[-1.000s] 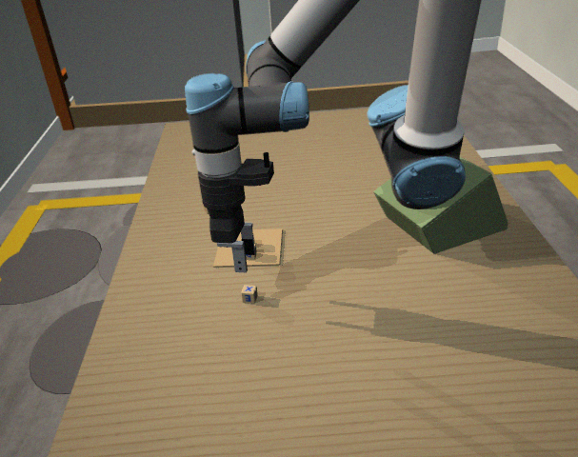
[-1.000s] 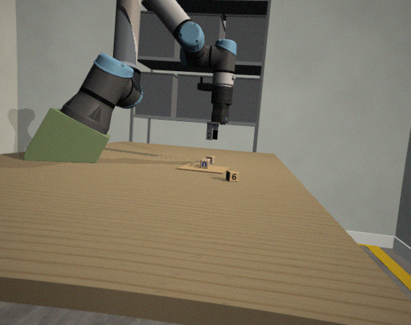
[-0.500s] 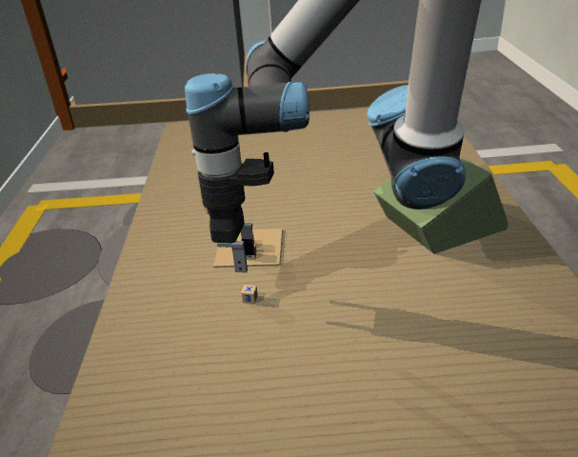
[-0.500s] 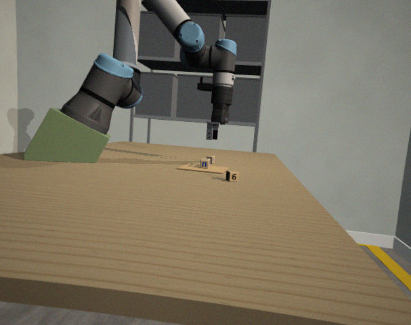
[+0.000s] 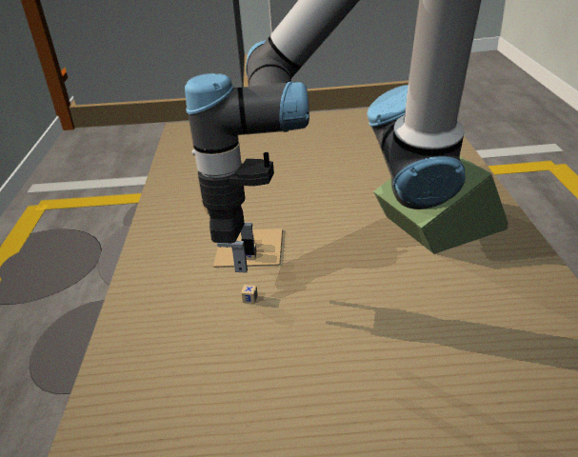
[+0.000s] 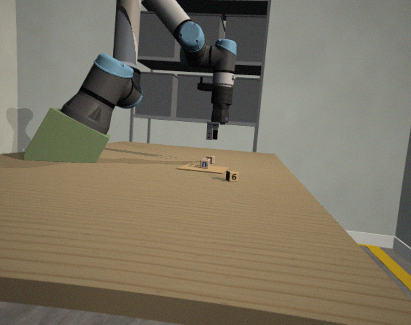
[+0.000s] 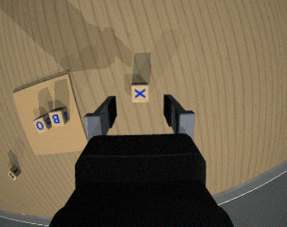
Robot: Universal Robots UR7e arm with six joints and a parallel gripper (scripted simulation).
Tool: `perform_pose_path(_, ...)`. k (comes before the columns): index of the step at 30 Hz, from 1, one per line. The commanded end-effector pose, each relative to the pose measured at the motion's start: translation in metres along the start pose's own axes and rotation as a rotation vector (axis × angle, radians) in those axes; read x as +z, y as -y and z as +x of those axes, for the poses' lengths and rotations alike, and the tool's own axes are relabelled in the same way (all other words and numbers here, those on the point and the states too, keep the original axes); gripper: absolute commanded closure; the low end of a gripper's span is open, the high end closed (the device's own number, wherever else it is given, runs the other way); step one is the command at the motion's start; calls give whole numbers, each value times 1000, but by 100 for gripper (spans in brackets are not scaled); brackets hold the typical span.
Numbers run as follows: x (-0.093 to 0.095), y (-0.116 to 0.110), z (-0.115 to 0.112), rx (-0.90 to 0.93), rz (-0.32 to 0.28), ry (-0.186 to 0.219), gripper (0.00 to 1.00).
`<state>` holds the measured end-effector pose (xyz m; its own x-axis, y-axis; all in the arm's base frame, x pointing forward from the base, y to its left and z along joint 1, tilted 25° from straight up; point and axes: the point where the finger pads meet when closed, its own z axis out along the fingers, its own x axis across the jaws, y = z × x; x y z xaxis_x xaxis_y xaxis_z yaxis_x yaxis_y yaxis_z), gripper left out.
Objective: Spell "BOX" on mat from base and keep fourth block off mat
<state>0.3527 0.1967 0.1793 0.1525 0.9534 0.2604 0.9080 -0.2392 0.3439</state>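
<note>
End effector (image 5: pixel 244 263) (image 6: pixel 212 134) (image 7: pixel 139 105) open, X block (image 5: pixel 249 293) (image 6: pixel 232 175) (image 7: pixel 140 93) off mat (image 5: pixel 274 246) (image 6: pixel 187 168) (image 7: pixel 48 142).

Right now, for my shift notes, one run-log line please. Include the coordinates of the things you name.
gripper (image 5: pixel 246 256) (image 6: pixel 212 135) (image 7: pixel 139 105): open | X block (image 5: pixel 249 293) (image 7: pixel 140 93): off mat | B block (image 7: pixel 58 117), O block (image 7: pixel 41 124): on mat

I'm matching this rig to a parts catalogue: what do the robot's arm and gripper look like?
The arm has pale grey tubular links, dark grey joints and rounded blue caps. The gripper has a black body and two straight jaws, grey outside and black inside. No cable shows.
</note>
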Motion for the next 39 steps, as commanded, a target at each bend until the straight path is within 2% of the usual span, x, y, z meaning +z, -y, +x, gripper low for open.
perform_pose_path(1,0,0,0,0,-1,0,0)
perform_pose_path(23,3,0,0,0,-3,5,0)
perform_pose_path(39,22,0,0,1,-5,9,0)
